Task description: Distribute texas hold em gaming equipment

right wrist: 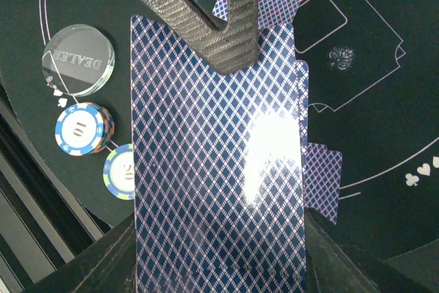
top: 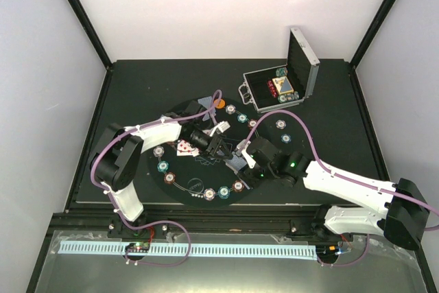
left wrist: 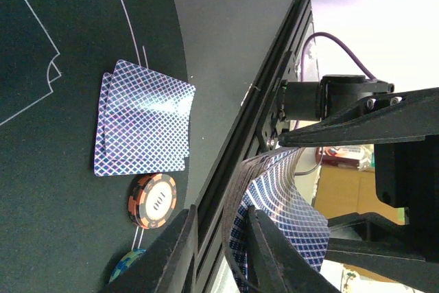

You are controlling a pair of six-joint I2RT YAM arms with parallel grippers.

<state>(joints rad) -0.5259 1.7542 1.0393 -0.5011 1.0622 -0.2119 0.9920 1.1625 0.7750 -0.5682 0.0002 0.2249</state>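
1. The right gripper [right wrist: 219, 265] clamps the deck [right wrist: 212, 169] across its width, above the mat [right wrist: 384, 66].
2. The left gripper [left wrist: 226, 238] pinches a bowed card [left wrist: 271, 193] at the deck's end (card count not discernible).
3. Risk: offset edges let a double card be drawn.
4. Risk: the bow releases and the card springs free, landing on the dealt pair [left wrist: 143, 120] or off the mat.

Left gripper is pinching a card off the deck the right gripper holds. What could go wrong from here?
The card in the left gripper is bowed hard; it may crease or spring free. The deck in the right gripper shows offset edges, so extra cards could drag out and land on the dealer button or blue chip.
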